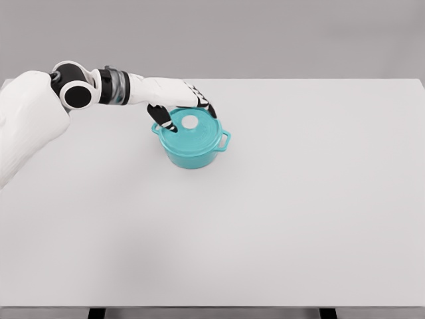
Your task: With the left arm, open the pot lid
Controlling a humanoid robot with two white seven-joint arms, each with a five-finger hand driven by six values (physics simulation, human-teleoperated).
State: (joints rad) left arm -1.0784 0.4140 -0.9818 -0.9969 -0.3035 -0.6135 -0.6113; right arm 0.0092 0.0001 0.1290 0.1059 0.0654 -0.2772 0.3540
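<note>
On the plain white tabletop (265,219), the teal pot (192,154) keeps its lid (192,129) seated, the left robot hand (178,100) hovering over it, fingers curled loosely, apparently grasping nothing, lifting undone.

The render is bright and evenly lit, with soft, diffuse light that seems to fall from above. The table (279,199) reads as pale grey-white with no glare or hot spots. Around the pot (193,139) only a faint, soft-edged shadow shows at its base, slightly darker at the front. The arm (40,113) is lit without harsh contrast. Everything is equally sharp, though edges look a little soft and smeared. Straight table edges show no bending.
</note>
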